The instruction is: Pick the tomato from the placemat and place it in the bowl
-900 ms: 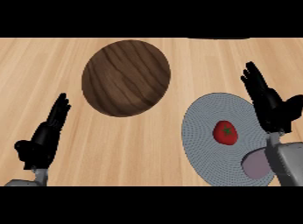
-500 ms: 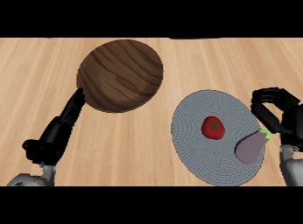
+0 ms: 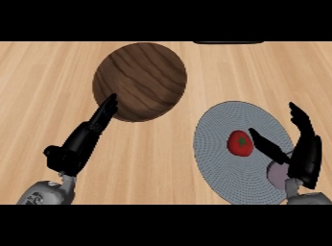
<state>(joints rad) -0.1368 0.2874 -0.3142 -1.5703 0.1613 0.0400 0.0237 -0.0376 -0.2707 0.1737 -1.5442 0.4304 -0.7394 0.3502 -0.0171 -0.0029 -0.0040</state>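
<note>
Two black hands come in from the near edge: the left hand has its fingers straight and together, tips at the near-left rim of the wooden bowl. The right hand is spread wide over the right edge of the grey placemat, holding nothing. The tomato sits on the placemat just left of the right thumb, and a strip of bare counter separates placemat from bowl.
</note>
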